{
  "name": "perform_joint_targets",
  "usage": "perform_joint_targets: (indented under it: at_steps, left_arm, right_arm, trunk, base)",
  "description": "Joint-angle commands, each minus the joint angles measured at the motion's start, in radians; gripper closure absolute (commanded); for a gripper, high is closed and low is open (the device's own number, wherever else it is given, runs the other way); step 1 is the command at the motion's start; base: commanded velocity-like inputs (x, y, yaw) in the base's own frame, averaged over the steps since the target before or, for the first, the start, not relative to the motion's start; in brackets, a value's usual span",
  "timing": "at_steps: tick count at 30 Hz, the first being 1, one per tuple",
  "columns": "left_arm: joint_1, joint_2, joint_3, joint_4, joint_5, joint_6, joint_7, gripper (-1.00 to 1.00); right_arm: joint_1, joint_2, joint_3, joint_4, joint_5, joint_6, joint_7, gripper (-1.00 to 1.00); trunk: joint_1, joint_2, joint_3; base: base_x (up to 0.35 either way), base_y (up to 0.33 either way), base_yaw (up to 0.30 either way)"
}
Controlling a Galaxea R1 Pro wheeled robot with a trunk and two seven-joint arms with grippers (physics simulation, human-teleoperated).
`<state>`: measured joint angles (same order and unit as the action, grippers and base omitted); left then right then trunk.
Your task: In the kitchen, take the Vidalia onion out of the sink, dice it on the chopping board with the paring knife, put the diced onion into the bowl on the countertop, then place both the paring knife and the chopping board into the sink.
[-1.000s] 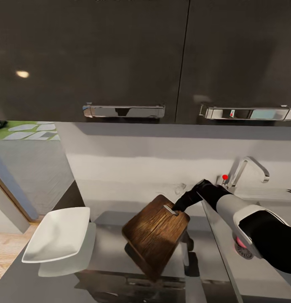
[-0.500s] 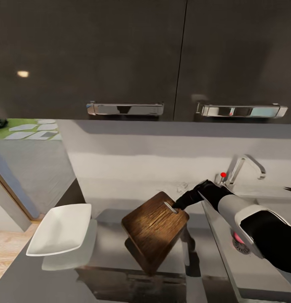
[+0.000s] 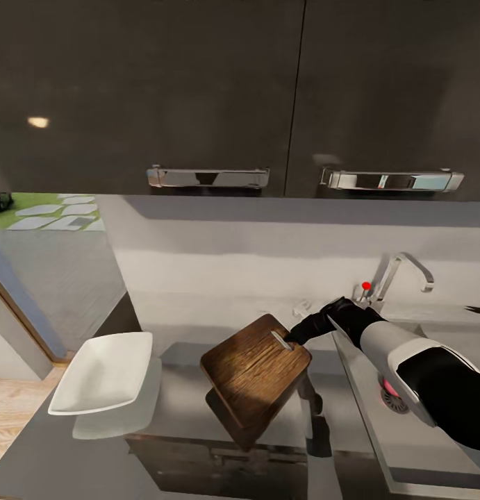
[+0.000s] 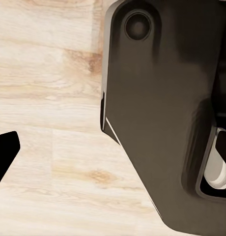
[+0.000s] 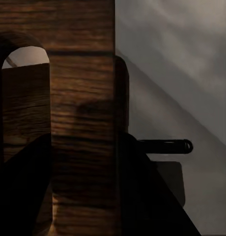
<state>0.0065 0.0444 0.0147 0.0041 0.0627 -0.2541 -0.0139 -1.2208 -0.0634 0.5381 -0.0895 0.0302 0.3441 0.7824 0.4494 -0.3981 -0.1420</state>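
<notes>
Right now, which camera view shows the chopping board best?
The head view: the whole board shows there, lifted and tilted above the countertop, held at its handle end by the right gripper. The right wrist view shows a close piece of it with the handle slot. The left wrist view looks at pale wood floor.

chopping board (image 3: 255, 378) tilted (lifted) | blocks countertop (image 3: 177, 410) middle | bowl (image 3: 103, 371) apart
</notes>
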Motion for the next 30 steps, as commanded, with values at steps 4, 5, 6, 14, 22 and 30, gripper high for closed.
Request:
perform_joint_targets:
  at_steps: [4,5,6,14,22,30]
  left_arm:
    - [0.000,0.000,0.000,0.000,0.006,-0.004,-0.001,-1.00]
    - [0.000,0.000,0.000,0.000,0.006,-0.004,-0.001,-1.00]
    - [0.000,0.000,-0.001,0.001,0.006,-0.004,-0.001,-1.00]
    - [0.000,-0.001,-0.001,0.002,0.006,-0.004,-0.001,-1.00]
    - [0.000,-0.001,-0.001,0.002,0.006,-0.004,-0.001,-1.00]
    - [0.000,-0.001,-0.001,0.002,0.006,-0.004,-0.001,-1.00]
  right_arm:
    - [0.000,-0.009,-0.004,0.000,0.000,0.009,0.003,1.00]
    - [0.000,-0.010,-0.004,0.001,-0.003,0.009,0.003,1.00]
    - [0.000,-0.011,-0.004,0.002,-0.005,0.009,0.003,1.00]
    - [0.000,-0.013,-0.003,0.004,-0.053,0.009,-0.028,1.00]
    - [0.000,-0.020,-0.004,0.007,-0.060,0.009,-0.030,1.00]
    - [0.000,-0.047,-0.004,0.011,-0.062,0.007,-0.026,1.00]
  trunk:
    - [0.001,-0.002,-0.002]
    - [0.001,-0.002,-0.002]
    - [0.001,-0.002,-0.002]
    - [0.001,-0.002,-0.002]
    - [0.001,-0.002,-0.002]
    - [0.001,-0.002,-0.002]
  base:
    - [0.000,0.000,0.000]
    - [-0.015,0.000,0.000]
    - [-0.029,0.000,0.000]
    - [-0.155,0.058,0.000]
    - [-0.114,0.083,0.000]
    - [-0.007,0.005,0.000]
